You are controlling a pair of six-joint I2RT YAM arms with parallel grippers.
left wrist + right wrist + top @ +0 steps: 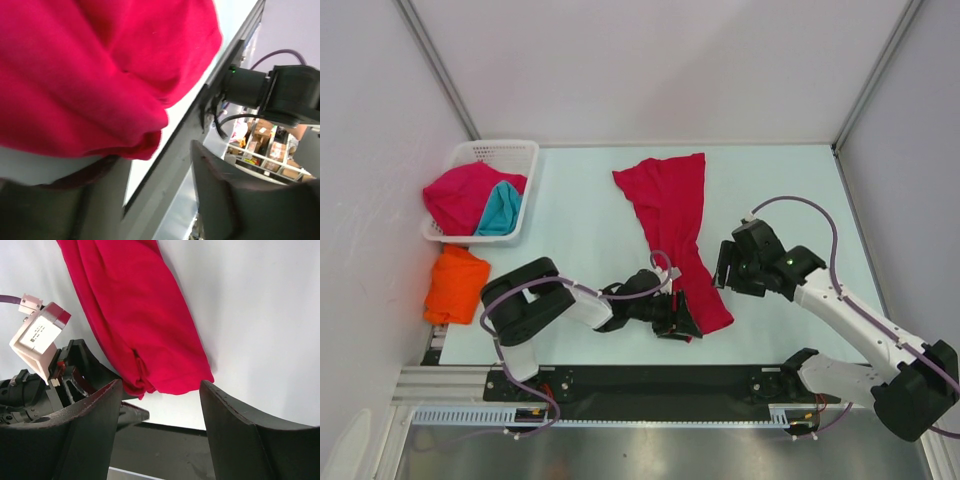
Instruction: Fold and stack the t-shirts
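A bright orange cloth t-shirt [456,284] lies bunched at the left edge of the pale surface [575,215], just beside a white plastic lattice basket [527,150] holding a crimson cloth t-shirt [458,195] and a teal t-shirt [501,213]. A second crimson t-shirt [670,215] stretches long across the middle; the left tool [683,323], spread, sits at its near end, and the right tool [723,268], also spread, is just beside its right edge
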